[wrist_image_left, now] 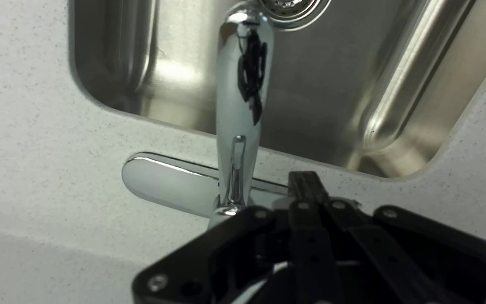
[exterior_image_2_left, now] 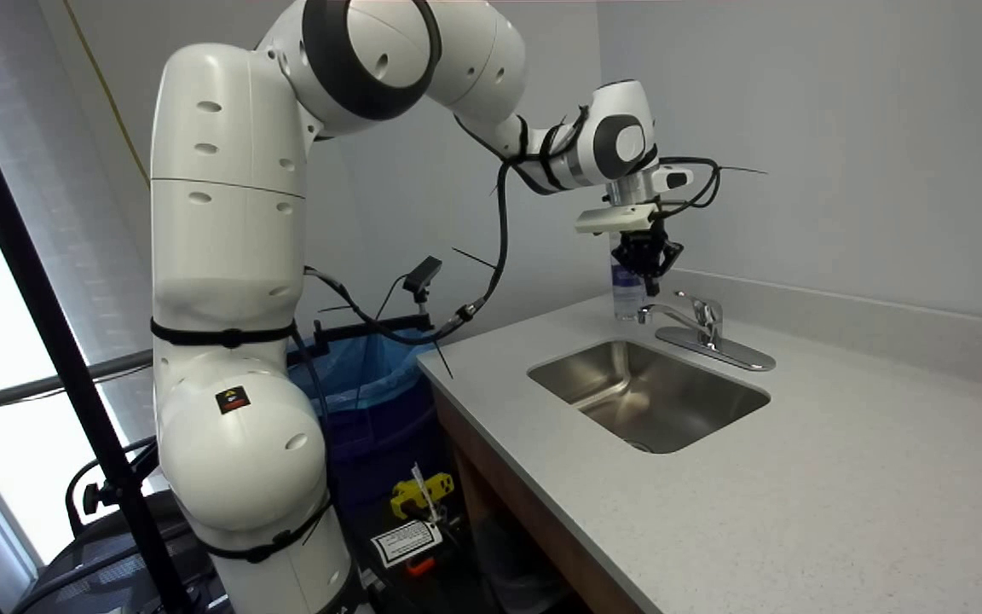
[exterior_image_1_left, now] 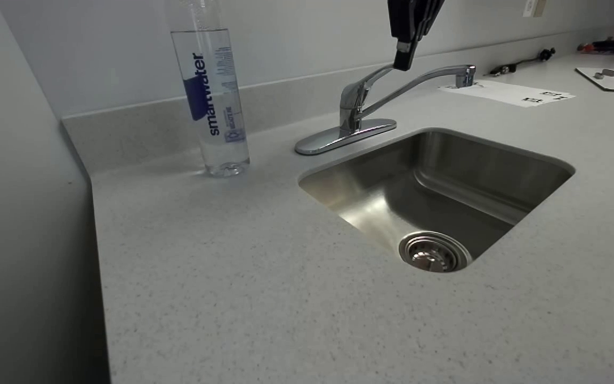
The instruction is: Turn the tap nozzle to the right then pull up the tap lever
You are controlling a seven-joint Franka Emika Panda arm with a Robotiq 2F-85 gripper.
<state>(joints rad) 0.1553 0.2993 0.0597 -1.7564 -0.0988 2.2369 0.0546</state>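
The chrome tap nozzle (exterior_image_1_left: 419, 80) arches from the tap body in both exterior views, its downturned tip free. The chrome tap lever (exterior_image_1_left: 373, 78) rises above it, pointing roughly the same way. In the wrist view the nozzle (wrist_image_left: 243, 93) fills the middle and the lever hides only its base end. My gripper (wrist_image_left: 309, 182) is shut and empty, its fingertips beside the lever on the right, above the tap's base plate. In an exterior view the gripper (exterior_image_1_left: 404, 60) covers the lever's end; contact cannot be told. The gripper (exterior_image_2_left: 652, 288) also shows above the nozzle (exterior_image_2_left: 672, 314).
The steel sink (exterior_image_1_left: 491, 213) lies in front of the tap. A water bottle (exterior_image_1_left: 205, 96) stands near the backsplash (exterior_image_1_left: 131, 128). A paper sheet (exterior_image_1_left: 504, 93) and a cable (exterior_image_1_left: 525, 61) lie beyond the tap. A lined bin (exterior_image_2_left: 372, 384) stands off the counter's edge.
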